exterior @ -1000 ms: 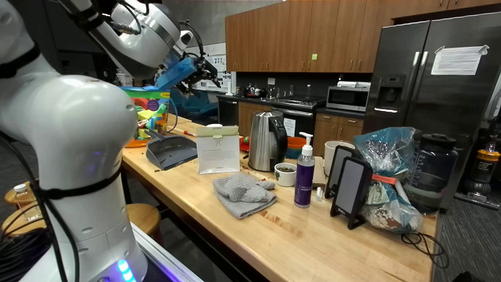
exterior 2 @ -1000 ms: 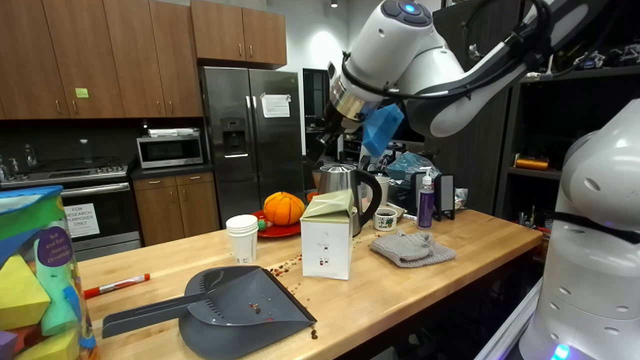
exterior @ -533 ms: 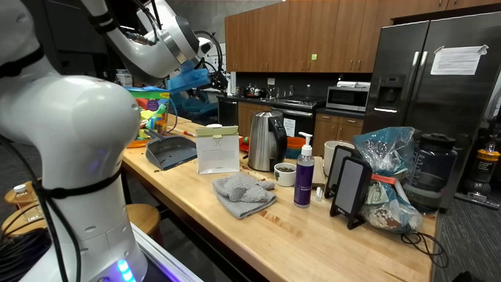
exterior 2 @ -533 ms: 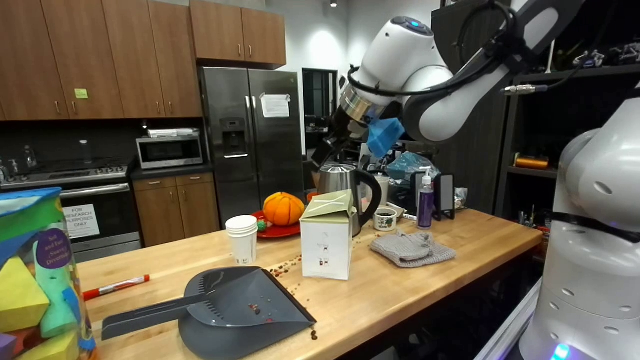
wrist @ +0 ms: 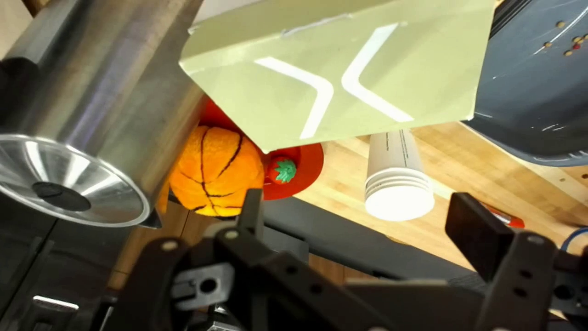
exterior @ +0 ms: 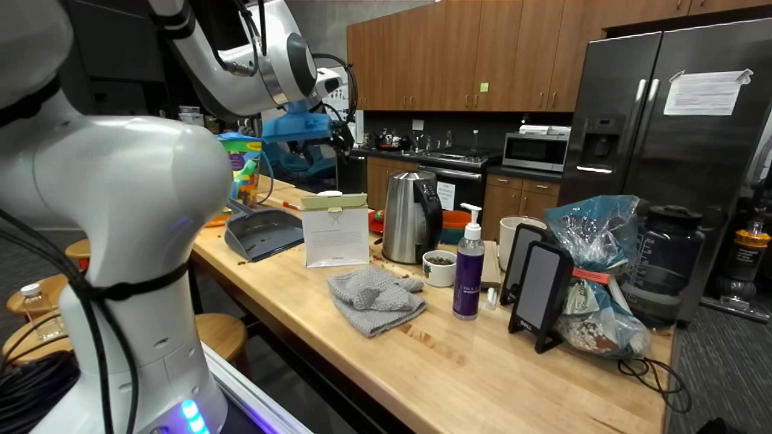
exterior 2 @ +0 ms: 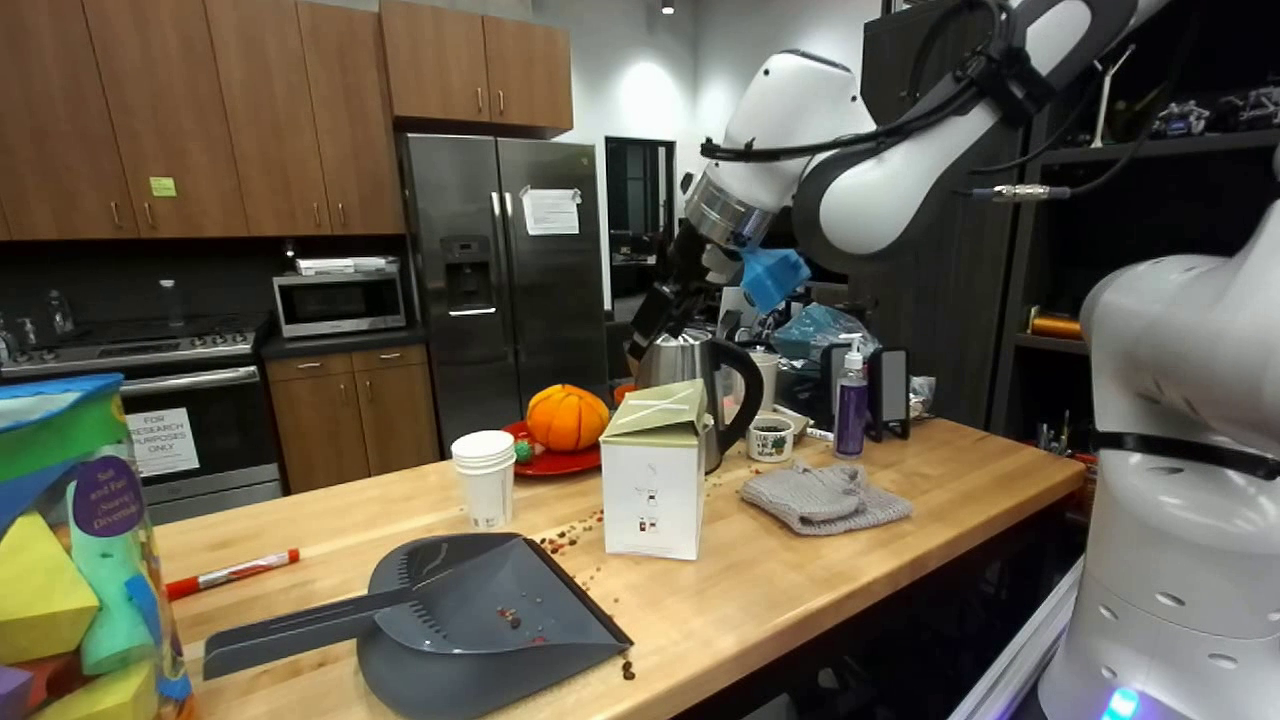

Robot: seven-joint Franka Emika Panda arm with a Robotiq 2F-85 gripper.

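Wooden tabletop (exterior 2: pixel 340 510), cylindrical steel kettle (exterior: pixel 400 223) near claw (wrist: pixel 356 207)

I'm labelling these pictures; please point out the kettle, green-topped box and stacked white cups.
Kettle (exterior: pixel 402 218): in an exterior view, on its steel body.
Green-topped box (wrist: pixel 339 66): in the wrist view, on its green top.
Stacked white cups (exterior 2: pixel 485 487): in an exterior view, on the stack's side.

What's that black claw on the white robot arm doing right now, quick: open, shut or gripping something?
Black two-fingered gripper: open, its fingers spread apart, holding nothing.
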